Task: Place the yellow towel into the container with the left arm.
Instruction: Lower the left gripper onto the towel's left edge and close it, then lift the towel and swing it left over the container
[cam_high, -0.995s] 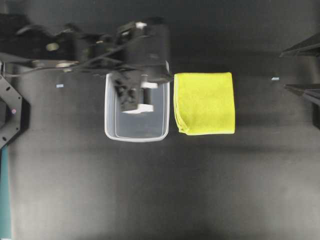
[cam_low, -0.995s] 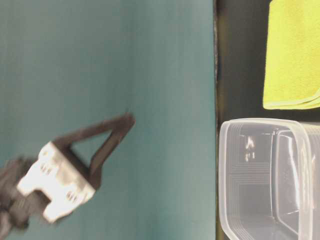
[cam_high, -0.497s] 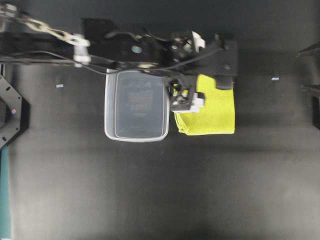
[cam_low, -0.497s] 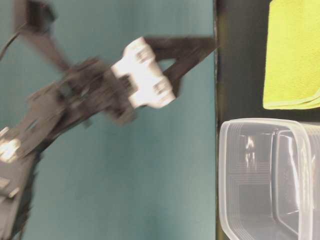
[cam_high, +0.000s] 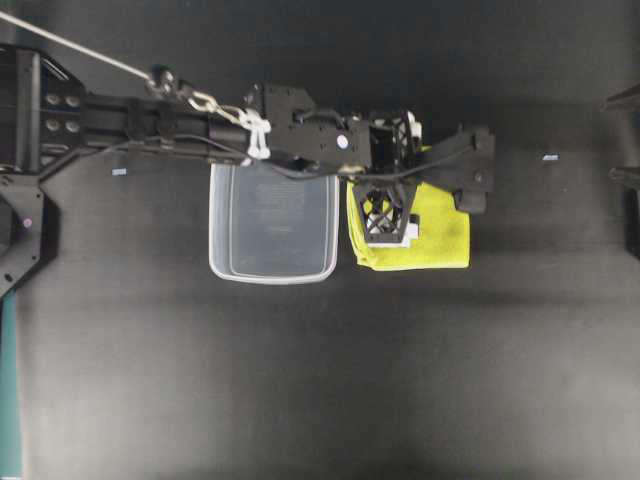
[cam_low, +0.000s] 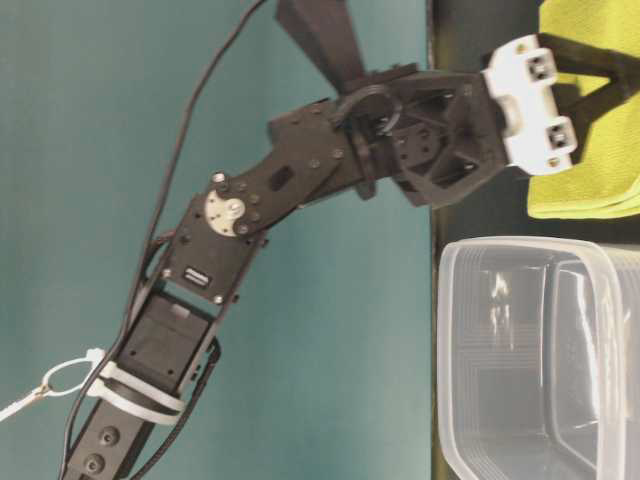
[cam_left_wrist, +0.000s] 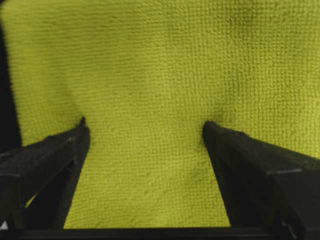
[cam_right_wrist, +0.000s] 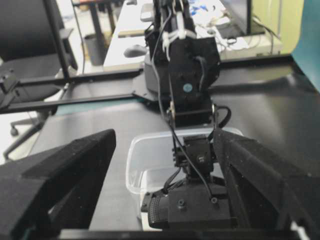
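Black tabletop (cam_high: 300, 380), left gripper (cam_left_wrist: 145, 127) spread wide on the yellow towel (cam_high: 440, 235): soft, floppy, probably pinch mid-fold.

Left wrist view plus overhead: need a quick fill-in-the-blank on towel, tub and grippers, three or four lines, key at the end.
1. The left gripper stands with its jaws ____ over the yellow towel.
2. The container holds ____.
3. In the overhead view the towel lies to the ____ of the container.
4. The right gripper holds ____; its jaws are open.

Missing words: open; nothing; right; nothing
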